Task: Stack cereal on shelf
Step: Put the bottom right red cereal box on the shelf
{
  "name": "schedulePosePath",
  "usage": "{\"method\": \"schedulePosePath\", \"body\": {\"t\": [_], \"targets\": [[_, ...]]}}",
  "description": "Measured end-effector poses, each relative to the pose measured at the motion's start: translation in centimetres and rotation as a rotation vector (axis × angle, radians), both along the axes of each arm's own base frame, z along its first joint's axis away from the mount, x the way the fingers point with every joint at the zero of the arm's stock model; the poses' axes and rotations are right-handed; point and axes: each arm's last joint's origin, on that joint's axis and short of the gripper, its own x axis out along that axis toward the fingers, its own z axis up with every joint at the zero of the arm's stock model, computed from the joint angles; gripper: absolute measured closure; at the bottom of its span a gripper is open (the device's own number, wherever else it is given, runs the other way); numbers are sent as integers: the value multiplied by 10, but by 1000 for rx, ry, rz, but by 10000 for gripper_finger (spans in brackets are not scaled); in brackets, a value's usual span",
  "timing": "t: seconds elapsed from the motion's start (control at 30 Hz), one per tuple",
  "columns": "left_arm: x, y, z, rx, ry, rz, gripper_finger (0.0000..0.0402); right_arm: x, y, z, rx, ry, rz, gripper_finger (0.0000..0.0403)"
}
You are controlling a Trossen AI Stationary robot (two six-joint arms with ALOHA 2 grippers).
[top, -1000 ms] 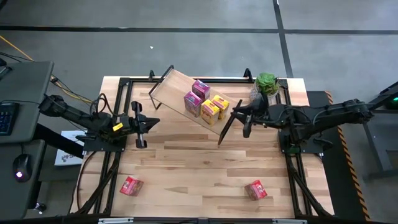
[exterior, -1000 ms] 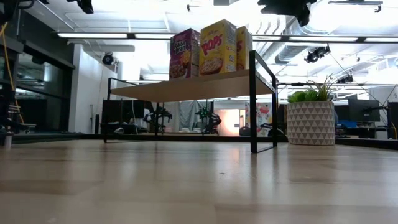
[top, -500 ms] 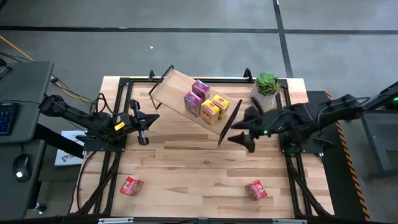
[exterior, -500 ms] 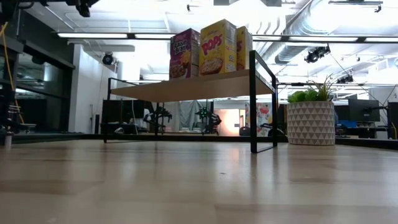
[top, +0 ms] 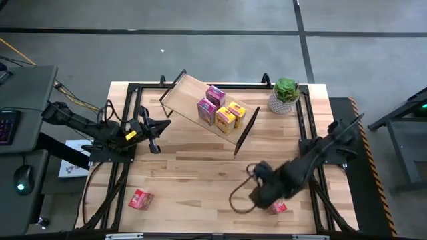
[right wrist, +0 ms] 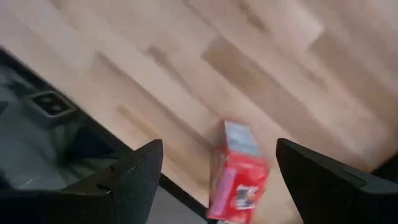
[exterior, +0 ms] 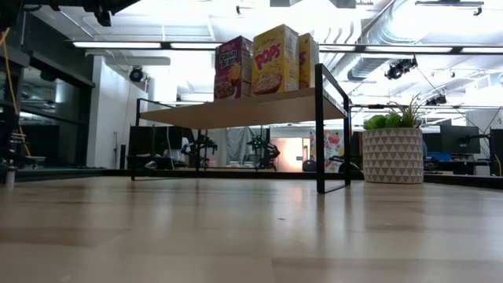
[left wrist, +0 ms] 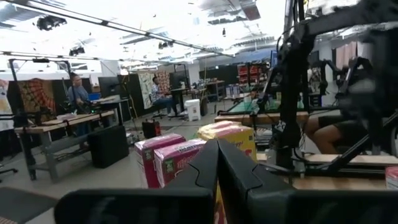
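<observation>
Tabletop point(top: 200, 167) holds two red boxes point(top: 140, 199) left to shelve, four apparently on the shelf point(top: 187, 93); right gripper point(right wrist: 217, 168) spread wide above one.

High straight down, low level across table – both see shelf point(top: 200, 107).
</observation>
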Motion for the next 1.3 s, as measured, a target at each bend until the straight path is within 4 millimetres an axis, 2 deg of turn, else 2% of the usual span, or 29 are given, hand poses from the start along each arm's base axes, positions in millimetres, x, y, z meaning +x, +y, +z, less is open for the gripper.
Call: {"method": "schedulePosePath", "body": {"t": [0.2,0.3,0.57,1.07,1.3], "targets": [[1,-1,-4,-31,28,-17,400,-6,34,-35,-44,186,-95,96],[2,-1,-7,-49,44,-23,400,-10,42,-43,-84,217,-117,96],[3,-1,-10,-71,68,-31,400,-18,45,-55,-154,229,-203,96],[3,-1,-10,-72,68,-31,400,-17,49,-109,-71,233,-132,96],[3,-1,-10,-79,65,-32,400,-17,49,-112,-52,244,-129,96]]}}
